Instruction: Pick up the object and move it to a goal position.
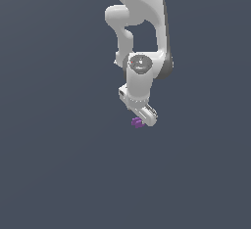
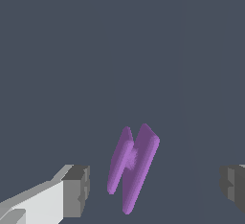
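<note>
The object (image 1: 137, 122) is a tiny purple blocky piece on the grey floor, just below the white gripper (image 1: 145, 119) in the exterior view. In the wrist view the purple object (image 2: 133, 166) shows as two slanted purple slabs with a groove between them. It lies between the two fingertips, nearer one grey pad (image 2: 76, 191) than the other pad (image 2: 234, 185). The jaws stand wide apart and neither pad touches the object. The gripper (image 2: 155, 189) is open and empty.
The white arm (image 1: 142, 22) comes down from the top of the exterior view. The flat dark grey floor (image 1: 59, 164) spreads all around, with nothing else on it that I can see.
</note>
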